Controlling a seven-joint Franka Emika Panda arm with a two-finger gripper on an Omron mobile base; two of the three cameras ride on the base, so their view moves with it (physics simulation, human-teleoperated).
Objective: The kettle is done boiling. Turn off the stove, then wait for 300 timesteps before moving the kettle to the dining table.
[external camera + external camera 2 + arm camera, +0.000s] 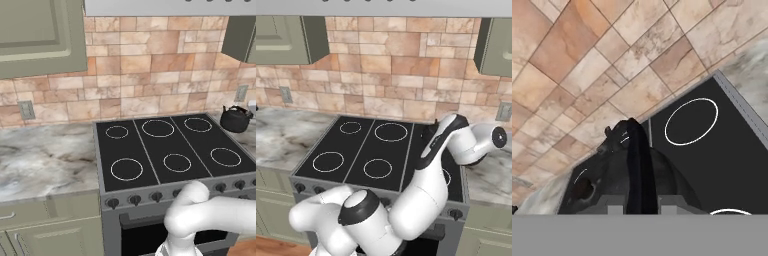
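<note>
Kettle is held up in the air over the stove's black glass top. Seen from the hand view, the gripper is clamping shut on the kettle's thin arched handle, which is running up between the two fingertips — the round black body is lying directly beneath.

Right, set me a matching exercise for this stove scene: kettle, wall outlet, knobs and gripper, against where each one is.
1. kettle
2. wall outlet
3. knobs
4. gripper

A. on the tile backsplash, left of the stove
B. in a row along the stove's front
C. shut on a thin black handle
D. hanging from the gripper, over the stove

Pairs: 1-D, 2-A, 3-B, 4-C
</note>
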